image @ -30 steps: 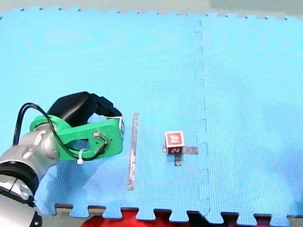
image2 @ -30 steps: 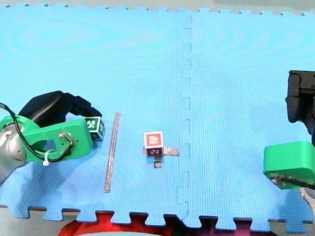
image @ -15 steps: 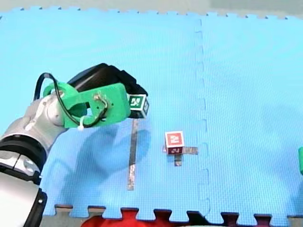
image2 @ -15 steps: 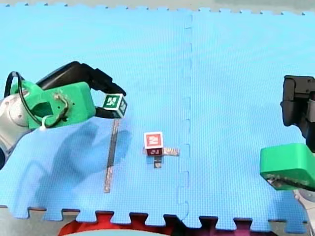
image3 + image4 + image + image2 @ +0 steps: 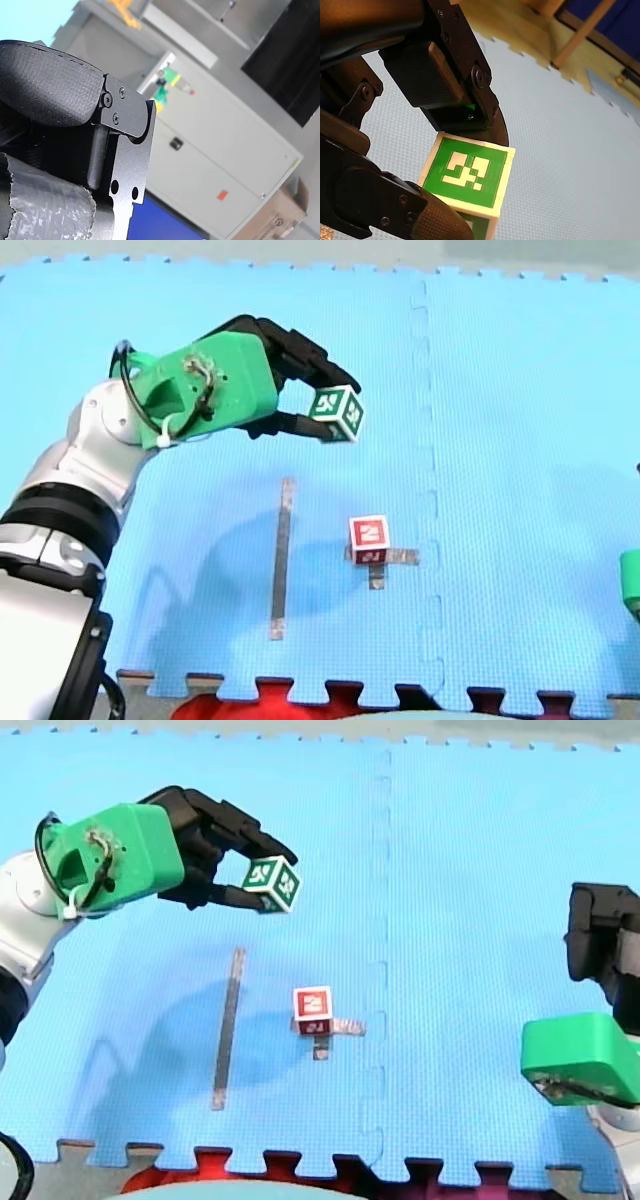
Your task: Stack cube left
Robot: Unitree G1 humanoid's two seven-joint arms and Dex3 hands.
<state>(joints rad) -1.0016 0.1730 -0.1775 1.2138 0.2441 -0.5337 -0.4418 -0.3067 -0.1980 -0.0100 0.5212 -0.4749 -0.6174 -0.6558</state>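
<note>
Two cubes, one aloft: the robot's left hand (image 5: 200, 845), reaching in over the blue foam mat (image 5: 480, 870), is clamped on the green cube (image 5: 272, 884), which hangs tilted and clear of the mat. Lower down, just past a long grey tape strip (image 5: 227, 1028), the red cube (image 5: 312, 1004) sits on what appears to be a short cross of tape (image 5: 335, 1028). At the mat's right edge is the right hand (image 5: 603, 945); whether it is closed cannot be told.
</note>
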